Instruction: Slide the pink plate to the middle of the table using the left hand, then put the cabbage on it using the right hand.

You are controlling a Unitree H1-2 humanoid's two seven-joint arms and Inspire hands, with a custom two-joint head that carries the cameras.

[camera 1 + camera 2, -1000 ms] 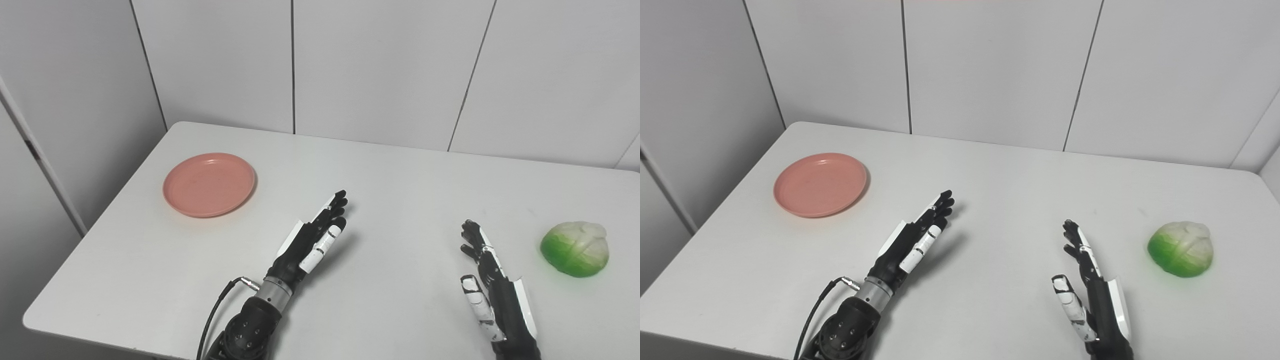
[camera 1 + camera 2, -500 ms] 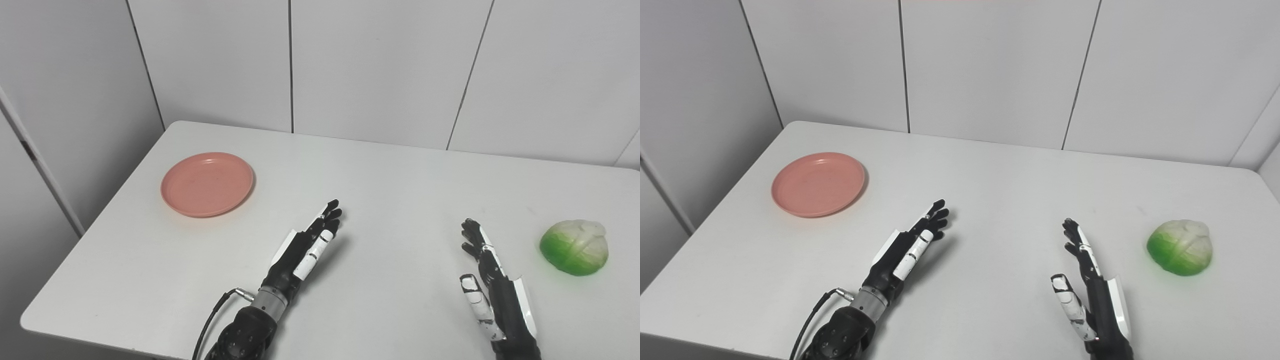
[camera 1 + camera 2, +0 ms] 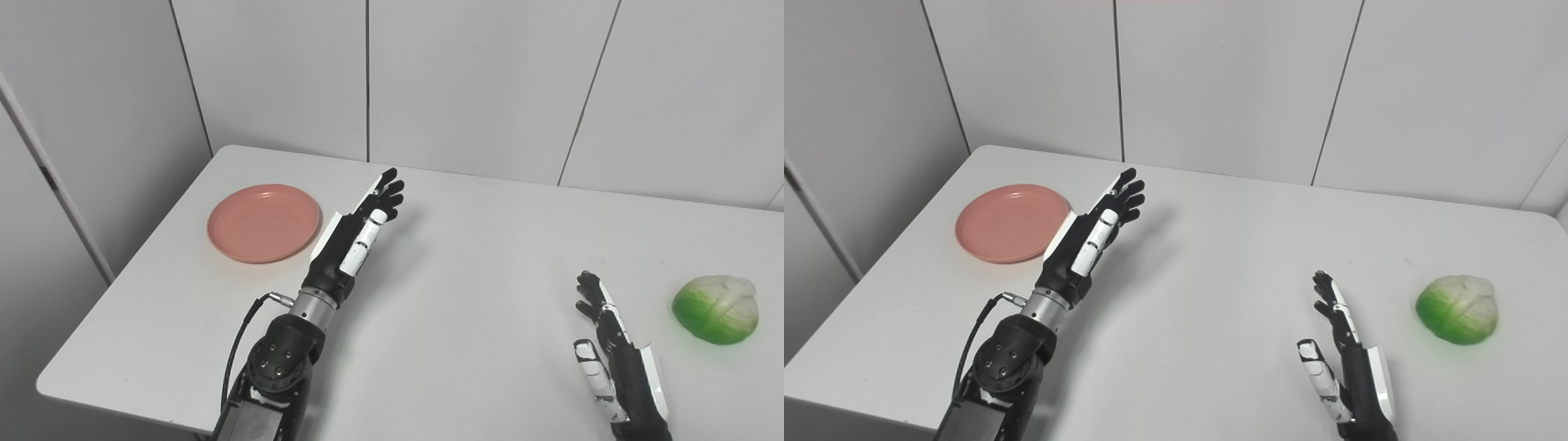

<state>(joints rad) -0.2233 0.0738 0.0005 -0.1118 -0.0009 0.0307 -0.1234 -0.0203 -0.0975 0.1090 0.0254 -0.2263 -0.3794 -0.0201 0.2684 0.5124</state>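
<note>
lab test bay | white table [image 3: 465, 343] | plain panelled walls [image 3: 478, 79]

Pink plate [image 3: 263, 222]: round, flat, just left of left hand [image 3: 355, 236]. Cabbage [image 3: 715, 301]: green-white, well right of right hand [image 3: 615, 355].

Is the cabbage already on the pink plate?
No, the cabbage sits on the table's right side, far from the empty pink plate.

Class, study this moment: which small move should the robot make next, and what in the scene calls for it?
Probably swing the left hand leftward and carry it, still raised, over to the pink plate's left side. The hand is raised, open, just right of the plate, which sits untouched near the table's left side; the cabbage waits by the open right hand.
</note>
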